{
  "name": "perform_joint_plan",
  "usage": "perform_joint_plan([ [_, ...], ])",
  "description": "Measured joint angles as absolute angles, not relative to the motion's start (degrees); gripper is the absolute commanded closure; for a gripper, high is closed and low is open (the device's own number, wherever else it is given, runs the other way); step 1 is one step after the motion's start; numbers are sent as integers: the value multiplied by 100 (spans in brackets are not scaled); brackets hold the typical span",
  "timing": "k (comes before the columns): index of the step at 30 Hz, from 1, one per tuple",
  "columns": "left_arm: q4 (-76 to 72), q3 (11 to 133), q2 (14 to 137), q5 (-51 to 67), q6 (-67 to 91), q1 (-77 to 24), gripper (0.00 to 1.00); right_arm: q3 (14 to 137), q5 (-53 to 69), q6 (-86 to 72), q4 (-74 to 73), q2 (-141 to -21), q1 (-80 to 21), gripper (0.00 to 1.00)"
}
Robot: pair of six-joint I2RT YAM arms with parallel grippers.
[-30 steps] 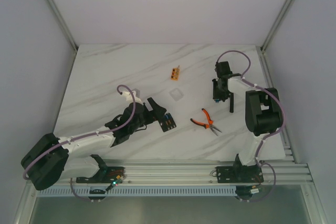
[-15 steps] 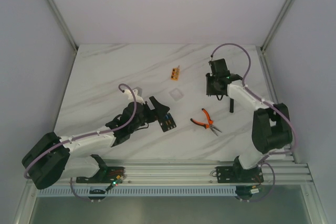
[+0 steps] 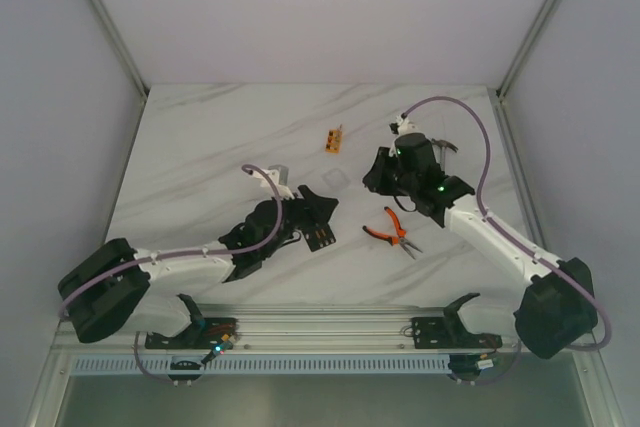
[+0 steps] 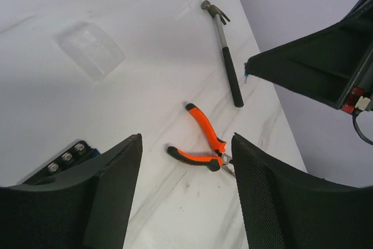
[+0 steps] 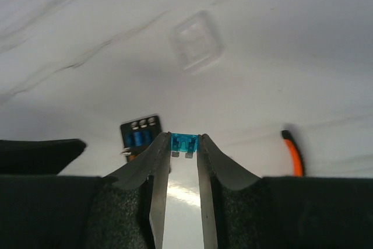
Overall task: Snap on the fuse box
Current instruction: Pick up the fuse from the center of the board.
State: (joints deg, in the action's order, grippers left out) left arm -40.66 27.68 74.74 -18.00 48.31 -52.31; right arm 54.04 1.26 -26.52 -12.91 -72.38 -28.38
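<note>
The fuse box (image 3: 320,238) is a small black block with coloured fuses, lying flat on the marble table. My left gripper (image 3: 318,205) is open and empty just beyond it. In the left wrist view a corner of the box (image 4: 65,157) shows outside my left finger, and my left gripper (image 4: 186,139) frames bare table and pliers. My right gripper (image 3: 383,173) hangs above the table to the right of the box. In the right wrist view it (image 5: 185,138) is shut on a small blue blade fuse (image 5: 185,142), with the box (image 5: 140,135) below and to the left.
A clear plastic cover (image 3: 337,180) lies beyond the box. A small orange block (image 3: 335,139) sits further back. Orange-handled pliers (image 3: 392,231) lie right of the box. A hammer (image 4: 225,56) lies at the right, mostly hidden by my right arm from above.
My right arm has swung left and forward from the table's right side toward the middle. My left gripper has shifted right, beyond the fuse box.
</note>
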Motion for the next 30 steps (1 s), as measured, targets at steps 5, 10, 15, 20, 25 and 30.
perform_joint_plan([
  [5,-4353,3170,7898,-1927,4447,-5450,43,5216,196,-3017,-1013,-7074,-3129,77],
  [10,-4657,3454,8224,-1946,4115,-5561,49,5153,215,-3238,-825,-7011,-3284,76],
  [15,-4678,3647,8541,-1938,3931,-5596,52,5092,217,-3367,-711,-6899,-3352,76],
  [20,-4692,3743,8674,-1938,3865,-5599,54,5089,233,-3435,-644,-6862,-3422,76],
  [25,-4759,3820,8689,-1922,3824,-5601,61,4984,237,-3485,-620,-6801,-3472,77],
  [30,-4801,3841,8735,-1914,3782,-5601,75,4932,235,-3529,-589,-6777,-3496,76],
])
